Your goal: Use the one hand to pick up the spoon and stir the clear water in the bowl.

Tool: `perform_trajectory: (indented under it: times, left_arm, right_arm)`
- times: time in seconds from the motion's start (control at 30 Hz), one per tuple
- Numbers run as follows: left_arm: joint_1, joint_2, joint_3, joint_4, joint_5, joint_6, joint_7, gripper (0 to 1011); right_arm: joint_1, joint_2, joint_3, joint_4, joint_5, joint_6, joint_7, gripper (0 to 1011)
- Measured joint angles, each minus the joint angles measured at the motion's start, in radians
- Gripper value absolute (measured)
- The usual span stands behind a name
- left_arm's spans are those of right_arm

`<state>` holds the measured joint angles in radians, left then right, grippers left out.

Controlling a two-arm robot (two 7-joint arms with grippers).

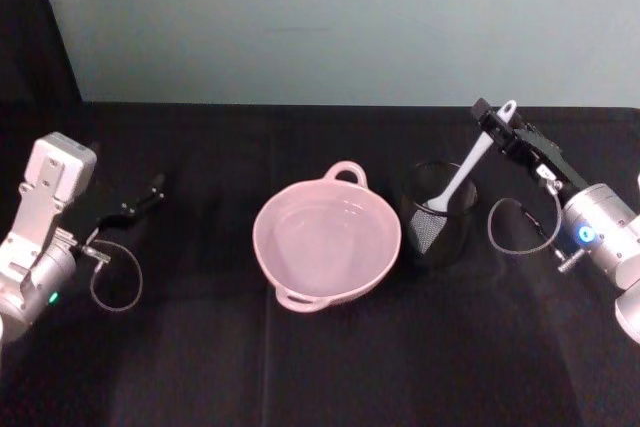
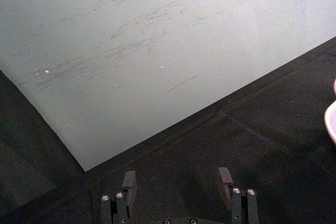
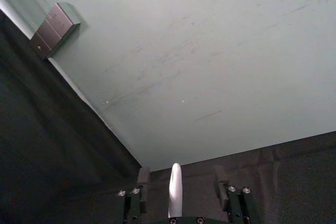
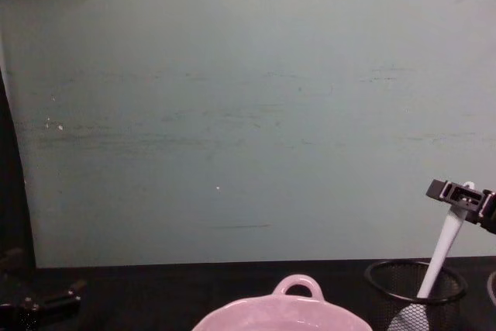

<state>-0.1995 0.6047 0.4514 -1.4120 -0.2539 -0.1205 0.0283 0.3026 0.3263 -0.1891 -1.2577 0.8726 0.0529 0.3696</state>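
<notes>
spoon (image 1: 468,167) leans at mesh cup (image 1: 440,244) rim, right tool (image 1: 497,119) spread around handle.

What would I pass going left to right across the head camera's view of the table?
left gripper, open → pink bowl → black mesh cup, with the white spoon standing in it → right gripper, open around the spoon's handle

The bowl (image 1: 285,205) at centre looks like glossy, smooth pink ceramic. The spoon (image 1: 470,169) at right is smooth white plastic, in a black wire-mesh cup (image 1: 440,242). The black cloth (image 1: 200,347) underneath is matt.
</notes>
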Motion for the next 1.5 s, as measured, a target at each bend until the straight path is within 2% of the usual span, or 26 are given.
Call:
perform_trajectory:
  times: [0.07, 0.17, 0.2, 0.23, 0.3, 0.33, 0.4, 0.53, 0.63, 0.67, 0.73, 0.87, 1.03, 1.07, 1.17, 1.23, 1.37, 1.4, 1.5]
  left_arm:
    - [0.0, 0.0, 0.0, 0.0, 0.0, 0.0, 0.0, 1011]
    - [0.0, 0.0, 0.0, 0.0, 0.0, 0.0, 0.0, 1011]
    - [0.0, 0.0, 0.0, 0.0, 0.0, 0.0, 0.0, 1011]
    - [0.0, 0.0, 0.0, 0.0, 0.0, 0.0, 0.0, 1011]
    - [0.0, 0.0, 0.0, 0.0, 0.0, 0.0, 0.0, 1011]
    - [0.0, 0.0, 0.0, 0.0, 0.0, 0.0, 0.0, 1011]
    - [0.0, 0.0, 0.0, 0.0, 0.0, 0.0, 0.0, 1011]
    - [0.0, 0.0, 0.0, 0.0, 0.0, 0.0, 0.0, 1011]
    - [0.0, 0.0, 0.0, 0.0, 0.0, 0.0, 0.0, 1011]
    - [0.0, 0.0, 0.0, 0.0, 0.0, 0.0, 0.0, 1011]
    - [0.0, 0.0, 0.0, 0.0, 0.0, 0.0, 0.0, 1011]
    - [0.0, 0.0, 0.0, 0.0, 0.0, 0.0, 0.0, 1011]
    - [0.0, 0.0, 0.0, 0.0, 0.0, 0.0, 0.0, 1011]
    - [0.0, 0.0, 0.0, 0.0, 0.0, 0.0, 0.0, 1011]
    - [0.0, 0.0, 0.0, 0.0, 0.0, 0.0, 0.0, 1011]
    - [0.0, 0.0, 0.0, 0.0, 0.0, 0.0, 0.0, 1011]
    - [0.0, 0.0, 0.0, 0.0, 0.0, 0.0, 0.0, 1011]
    - [0.0, 0.0, 0.0, 0.0, 0.0, 0.0, 0.0, 1011]
    - [0.0, 0.0, 0.0, 0.0, 0.0, 0.0, 0.0, 1011]
  right_arm:
    - [0.002, 0.001, -0.001, 0.0, 0.004, 0.002, -0.005, 765]
    - [0.008, 0.003, -0.006, 0.004, 0.014, 0.004, -0.011, 651]
    - [0.01, 0.003, -0.008, 0.005, 0.015, 0.004, -0.013, 651]
    - [0.011, 0.004, -0.009, 0.007, 0.016, 0.004, -0.014, 594]
    - [0.013, 0.005, -0.011, 0.009, 0.018, 0.004, -0.014, 549]
    - [0.016, 0.005, -0.013, 0.013, 0.02, 0.004, -0.015, 486]
    - [0.02, 0.006, -0.017, 0.019, 0.023, 0.003, -0.015, 448]
    - [0.026, 0.01, -0.023, 0.026, 0.025, 0.003, -0.015, 282]
    - [0.029, 0.013, -0.027, 0.029, 0.025, 0.003, -0.014, 224]
    - [0.029, 0.014, -0.028, 0.028, 0.026, 0.003, -0.014, 168]
    - [0.029, 0.018, -0.03, 0.022, 0.026, 0.002, -0.014, 123]
    - [0.023, 0.029, -0.035, -0.005, 0.016, -0.004, -0.024, 114]
    - [0.013, 0.058, -0.055, -0.076, -0.055, -0.017, -0.06, 114]
    - [0.013, 0.058, -0.055, -0.076, -0.055, -0.017, -0.06, 114]
    - [0.013, 0.081, -0.074, -0.124, -0.12, -0.015, -0.081, 114]
    - [0.016, 0.09, -0.081, -0.139, -0.146, -0.01, -0.087, 114]
    - [0.033, 0.119, -0.105, -0.189, -0.215, 0.021, -0.095, 114]
    - [0.033, 0.119, -0.105, -0.189, -0.215, 0.021, -0.095, 114]
    - [0.051, 0.142, -0.122, -0.229, -0.255, 0.057, -0.09, 114]
